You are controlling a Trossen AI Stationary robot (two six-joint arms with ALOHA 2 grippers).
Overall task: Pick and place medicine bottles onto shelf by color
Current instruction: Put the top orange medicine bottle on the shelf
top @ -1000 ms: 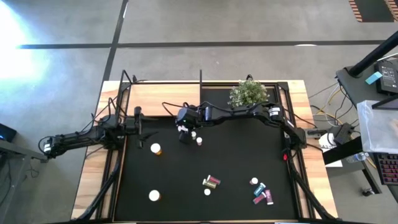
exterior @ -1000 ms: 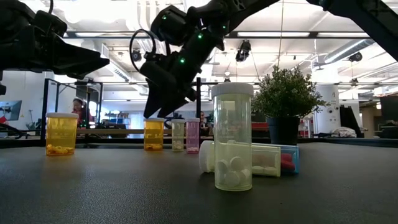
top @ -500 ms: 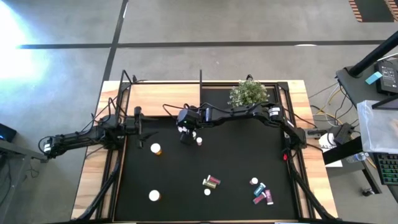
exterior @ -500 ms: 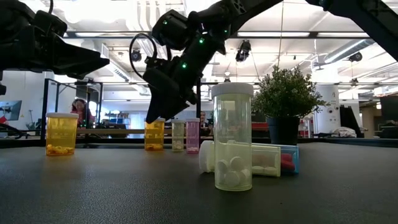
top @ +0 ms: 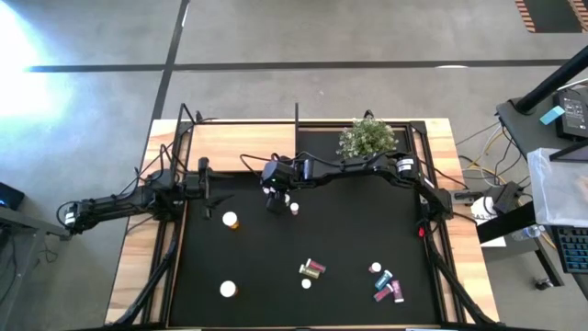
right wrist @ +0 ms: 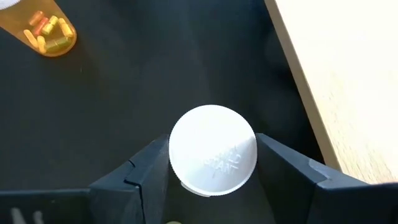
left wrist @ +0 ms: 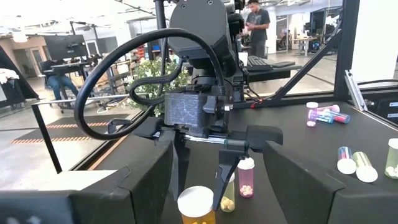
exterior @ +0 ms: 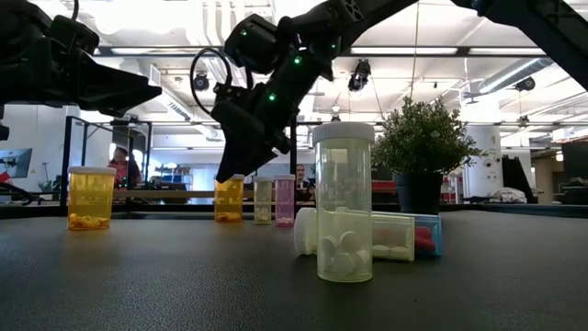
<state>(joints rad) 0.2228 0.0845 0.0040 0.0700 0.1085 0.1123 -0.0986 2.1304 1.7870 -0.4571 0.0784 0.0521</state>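
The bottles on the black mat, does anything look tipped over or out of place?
Yes. Several medicine bottles lie on their sides: a yellowish and purple pair mid-mat, and a blue-teal, pink cluster toward the right. In the low view a clear bottle lies flat behind an upright one. Nothing looks spilled.

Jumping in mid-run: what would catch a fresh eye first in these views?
The right gripper near the back middle of the black mat, its fingers either side of a white-capped orange bottle. The left gripper waits open at the mat's left edge. In the low view, a clear bottle of white pills stands upright up front, and a green plant sits at the back.
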